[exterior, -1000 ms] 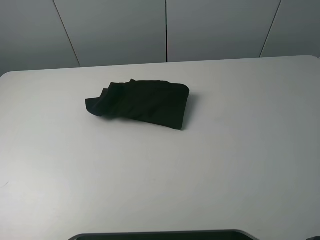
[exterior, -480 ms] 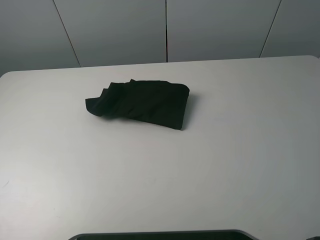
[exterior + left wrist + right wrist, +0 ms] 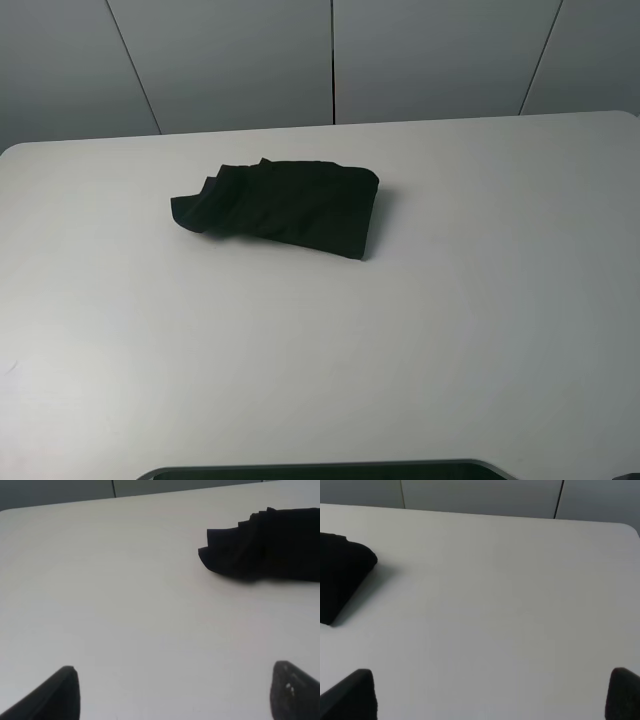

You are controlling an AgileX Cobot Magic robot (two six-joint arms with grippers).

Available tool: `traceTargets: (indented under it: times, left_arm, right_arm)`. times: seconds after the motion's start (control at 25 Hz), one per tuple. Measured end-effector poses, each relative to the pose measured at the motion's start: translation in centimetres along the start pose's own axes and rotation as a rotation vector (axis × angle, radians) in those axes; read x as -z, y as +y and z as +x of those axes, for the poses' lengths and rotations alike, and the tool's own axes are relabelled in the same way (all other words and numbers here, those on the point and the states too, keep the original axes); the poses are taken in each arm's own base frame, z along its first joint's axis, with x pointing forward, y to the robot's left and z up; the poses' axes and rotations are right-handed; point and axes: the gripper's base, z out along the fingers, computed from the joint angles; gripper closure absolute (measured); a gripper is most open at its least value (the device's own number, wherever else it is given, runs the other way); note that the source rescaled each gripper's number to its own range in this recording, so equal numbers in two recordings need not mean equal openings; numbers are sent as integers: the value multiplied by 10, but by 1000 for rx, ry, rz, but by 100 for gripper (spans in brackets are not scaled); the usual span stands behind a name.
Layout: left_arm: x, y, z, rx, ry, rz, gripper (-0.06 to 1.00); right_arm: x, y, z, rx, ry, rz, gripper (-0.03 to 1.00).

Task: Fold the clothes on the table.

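a black cloth (image 3: 281,207) lies bunched on the white desk (image 3: 420,320). both grippers, left (image 3: 175,692) and right (image 3: 492,695), hang above bare desk, jaws apart, holding nothing.

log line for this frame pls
stage: arms clear of cloth | cloth: black, bunched, on table, untouched | left gripper: open, empty | right gripper: open, empty

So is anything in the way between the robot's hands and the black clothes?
No, nothing visible. Only bare white table lies between the left gripper, the right gripper and the black clothes. Both sets of jaws are wide open.
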Motion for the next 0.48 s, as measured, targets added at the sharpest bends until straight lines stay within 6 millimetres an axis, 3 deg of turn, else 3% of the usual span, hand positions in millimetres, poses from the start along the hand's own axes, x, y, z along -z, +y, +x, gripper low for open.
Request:
traceTargets:
  times: [0.48]
  left_arm:
    - [0, 0, 0, 0, 0, 1, -5]
  right_arm:
    - [0, 0, 0, 0, 0, 0, -2]
